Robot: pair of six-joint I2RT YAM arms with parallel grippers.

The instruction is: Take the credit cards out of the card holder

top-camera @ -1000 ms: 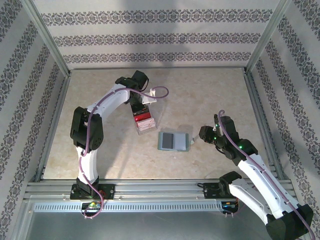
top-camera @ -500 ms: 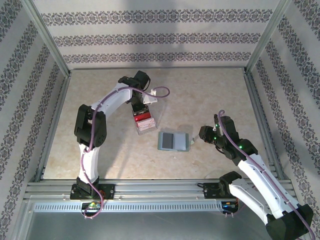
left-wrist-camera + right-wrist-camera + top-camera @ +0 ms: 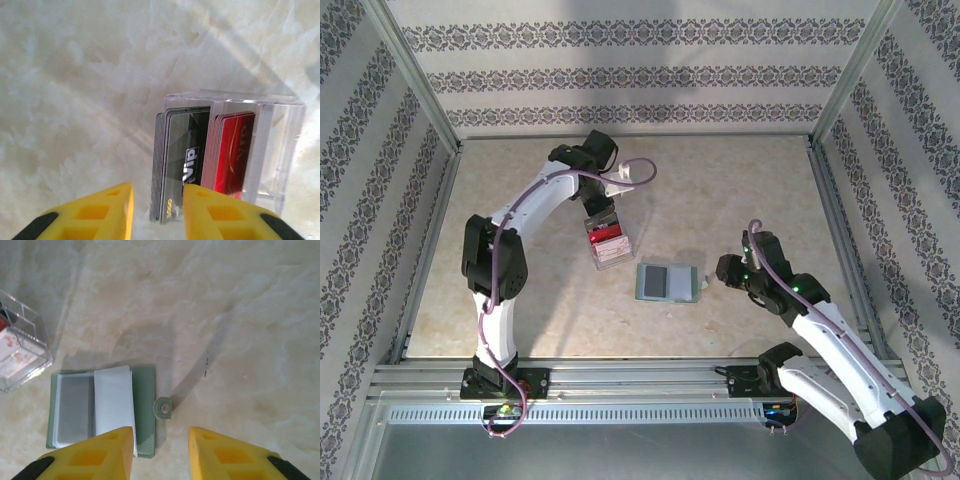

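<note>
The card holder (image 3: 667,283) lies open and flat on the table, a pale green wallet (image 3: 143,405) with a white sleeve leaf, a grey panel on its left and a round snap tab (image 3: 163,408). My right gripper (image 3: 161,430) hovers open over its right edge, with the tab in the gap between the fingers and touching neither. Dark grey credit cards (image 3: 180,155) and red ones (image 3: 232,150) stand on edge in a clear tray (image 3: 286,150). My left gripper (image 3: 157,186) is open above the tray, its yellow fingers either side of the dark stack, with a gap.
The clear tray (image 3: 609,247) stands just left of the wallet, and its corner (image 3: 22,352) lies close to the holder. Marble table surface spreads all round; metal frame rails and patterned walls border it.
The left gripper's jaws have parted from shut to open over the tray, and its wrist shifted slightly. The right arm edged a little; the wallet has not moved.
</note>
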